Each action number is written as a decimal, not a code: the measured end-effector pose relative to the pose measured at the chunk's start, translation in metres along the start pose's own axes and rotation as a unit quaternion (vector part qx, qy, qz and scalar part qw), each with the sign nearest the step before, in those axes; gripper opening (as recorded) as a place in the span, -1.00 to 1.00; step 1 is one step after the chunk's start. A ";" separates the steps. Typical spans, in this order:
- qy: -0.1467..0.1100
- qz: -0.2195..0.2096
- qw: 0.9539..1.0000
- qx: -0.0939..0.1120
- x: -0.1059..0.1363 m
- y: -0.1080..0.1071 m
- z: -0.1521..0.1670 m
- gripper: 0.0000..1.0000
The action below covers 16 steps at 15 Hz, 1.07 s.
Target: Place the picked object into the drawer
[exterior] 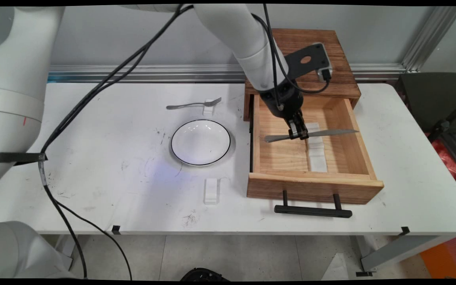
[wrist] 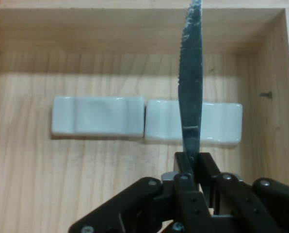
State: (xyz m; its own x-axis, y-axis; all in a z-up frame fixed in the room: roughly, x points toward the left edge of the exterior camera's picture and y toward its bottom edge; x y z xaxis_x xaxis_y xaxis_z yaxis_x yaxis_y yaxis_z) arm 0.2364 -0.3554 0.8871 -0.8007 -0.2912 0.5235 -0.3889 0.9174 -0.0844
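My gripper (exterior: 299,133) is shut on a metal table knife (exterior: 333,132), holding it level above the inside of an open wooden drawer (exterior: 315,186). The blade points toward the drawer's right wall and the handle sticks out to the left. In the hand view the knife (wrist: 191,87) rises from the gripper (wrist: 191,167) with its serrated blade crossing over one of two white rests (wrist: 97,115) that lie end to end on the drawer floor. The knife hangs clear of the rests (exterior: 317,152).
A white plate with a black rim (exterior: 201,142) sits left of the drawer. A fork (exterior: 194,104) lies on a white rest behind it, and another white rest (exterior: 212,190) lies in front. The drawer's black handle (exterior: 313,210) juts toward the table's near edge.
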 end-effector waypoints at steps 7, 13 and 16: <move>-0.001 -0.002 1.000 -0.006 -0.002 0.006 0.021 -1.00; -0.003 -0.001 1.000 -0.013 -0.006 0.012 0.039 -1.00; -0.006 0.000 1.000 -0.014 -0.010 0.014 0.045 -1.00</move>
State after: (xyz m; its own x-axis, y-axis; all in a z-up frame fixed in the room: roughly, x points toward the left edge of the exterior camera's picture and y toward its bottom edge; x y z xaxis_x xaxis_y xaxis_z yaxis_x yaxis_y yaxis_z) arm 0.2182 -0.3520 0.8426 -0.8057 -0.2951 0.5136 -0.3766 0.9245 -0.0596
